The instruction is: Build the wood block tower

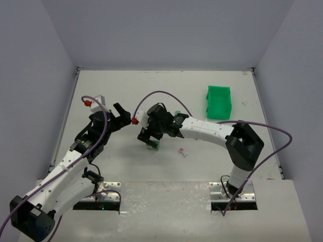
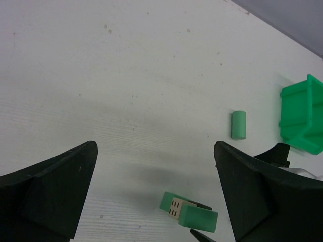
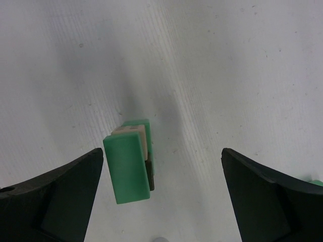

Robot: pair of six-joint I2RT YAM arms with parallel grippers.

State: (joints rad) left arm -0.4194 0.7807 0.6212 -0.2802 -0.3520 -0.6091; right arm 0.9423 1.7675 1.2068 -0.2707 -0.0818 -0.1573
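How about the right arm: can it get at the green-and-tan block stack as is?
Likely yes: the open right pincer hangs over the block stack, with nothing between them.

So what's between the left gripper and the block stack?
The right gripper. The left wrist view shows the right gripper's black fingers close by the block stack.

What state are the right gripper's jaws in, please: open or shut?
Open: on the right gripper the jaws stand wide apart over the block stack, gripping nothing.
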